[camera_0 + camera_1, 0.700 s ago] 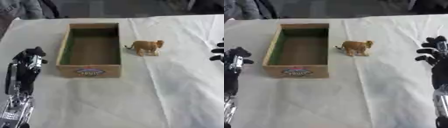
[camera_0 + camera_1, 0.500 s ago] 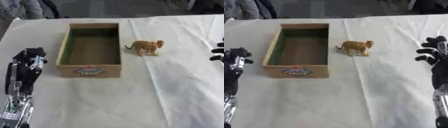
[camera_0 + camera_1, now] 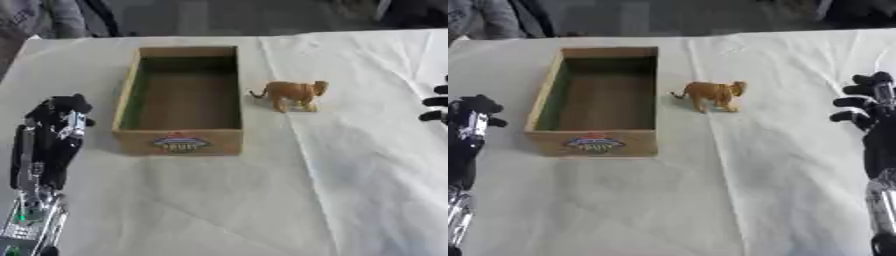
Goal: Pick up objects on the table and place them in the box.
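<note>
Toy lion (image 3: pixel 710 95) upright at centre frame, just right of empty wooden box (image 3: pixel 598 98); left hand (image 3: pixel 59 117) fingers curled empty at left edge, right hand (image 3: pixel 868 102) fingers bent, holding nothing, at right edge — likely staged for pickup.

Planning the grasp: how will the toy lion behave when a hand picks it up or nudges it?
The toy lion looks like rigid moulded plastic, so probably stiff and light. It stands upright on thin legs, so a sideways nudge would likely tip it. Nothing round suggests rolling.

You're working in even, fairly bright light; the white tablecloth (image 3: pixel 350 190) shows no glare. Shadows are soft: a faint one beneath the toy lion (image 3: pixel 290 94), a darker one inside the box (image 3: pixel 179 142). Everything looks slightly blurred, most at the top edge.
</note>
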{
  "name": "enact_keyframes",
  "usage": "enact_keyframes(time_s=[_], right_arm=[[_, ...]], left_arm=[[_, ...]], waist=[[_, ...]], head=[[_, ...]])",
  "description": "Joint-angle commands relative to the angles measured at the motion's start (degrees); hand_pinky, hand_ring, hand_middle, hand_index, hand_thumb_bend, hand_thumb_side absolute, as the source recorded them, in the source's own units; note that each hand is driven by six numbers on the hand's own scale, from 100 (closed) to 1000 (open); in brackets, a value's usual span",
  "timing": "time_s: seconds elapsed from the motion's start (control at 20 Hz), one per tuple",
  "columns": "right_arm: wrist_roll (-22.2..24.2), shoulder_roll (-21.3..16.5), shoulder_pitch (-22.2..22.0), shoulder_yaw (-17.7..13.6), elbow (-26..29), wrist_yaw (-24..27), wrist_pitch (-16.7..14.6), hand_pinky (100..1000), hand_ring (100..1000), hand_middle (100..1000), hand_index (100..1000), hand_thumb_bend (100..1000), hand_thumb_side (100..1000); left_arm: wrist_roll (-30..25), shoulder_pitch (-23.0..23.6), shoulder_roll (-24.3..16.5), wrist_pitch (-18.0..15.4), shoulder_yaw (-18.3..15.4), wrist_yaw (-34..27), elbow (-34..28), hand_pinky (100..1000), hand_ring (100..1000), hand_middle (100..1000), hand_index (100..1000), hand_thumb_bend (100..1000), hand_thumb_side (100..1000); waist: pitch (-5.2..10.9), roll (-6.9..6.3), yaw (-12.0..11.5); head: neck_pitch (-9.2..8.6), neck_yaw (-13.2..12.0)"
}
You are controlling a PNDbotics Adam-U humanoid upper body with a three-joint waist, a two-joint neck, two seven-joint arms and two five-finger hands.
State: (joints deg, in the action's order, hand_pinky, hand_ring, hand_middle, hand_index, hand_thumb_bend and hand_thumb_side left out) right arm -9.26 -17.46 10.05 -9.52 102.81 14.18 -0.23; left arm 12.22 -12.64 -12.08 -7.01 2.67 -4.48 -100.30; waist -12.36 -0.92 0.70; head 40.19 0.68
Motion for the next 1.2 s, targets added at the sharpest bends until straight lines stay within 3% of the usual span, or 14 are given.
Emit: enact_keyframes(time_s=[0.05,0.2,0.65,0.95,1.2], right_arm=[[0.6,-2.2,0.5,0.0,1.2,-0.6,-0.2,455,584,585,721,100,717],[1.4,-4.7,1.1,0.3,1.1,-1.0,-0.5,456,592,593,728,100,687],[6.3,-17.5,6.8,2.9,-1.8,-4.8,-2.4,472,634,630,764,100,573],[14.2,-26.2,15.6,8.0,-8.6,-9.6,-4.6,525,705,701,813,100,394],[23.9,-26.9,25.5,13.6,-18.5,-17.9,-7.0,586,758,750,840,100,341]], left_arm=[[-0.4,-0.6,-0.6,0.3,-0.2,-1.1,-1.3,539,636,552,573,375,473],[-0.4,-0.6,-0.6,0.4,-0.2,-2.0,-1.3,546,640,555,608,425,514],[-1.2,-0.5,-0.9,0.6,0.1,-2.3,-1.2,553,639,549,609,410,543],[-2.1,-0.4,-1.1,0.7,0.6,-2.5,-1.2,556,642,551,614,402,550],[-2.5,-0.2,-1.3,1.1,1.1,-2.7,-1.0,557,644,553,638,382,560]], waist=[[0.84,0.16,-0.1],[0.89,0.36,-0.3],[1.31,0.8,-1.0],[1.79,1.06,-1.5],[2.47,1.28,-2.6]], head=[[-0.44,0.0],[-0.52,0.1],[-0.51,0.7],[-0.43,1.3],[-0.07,2.5]])
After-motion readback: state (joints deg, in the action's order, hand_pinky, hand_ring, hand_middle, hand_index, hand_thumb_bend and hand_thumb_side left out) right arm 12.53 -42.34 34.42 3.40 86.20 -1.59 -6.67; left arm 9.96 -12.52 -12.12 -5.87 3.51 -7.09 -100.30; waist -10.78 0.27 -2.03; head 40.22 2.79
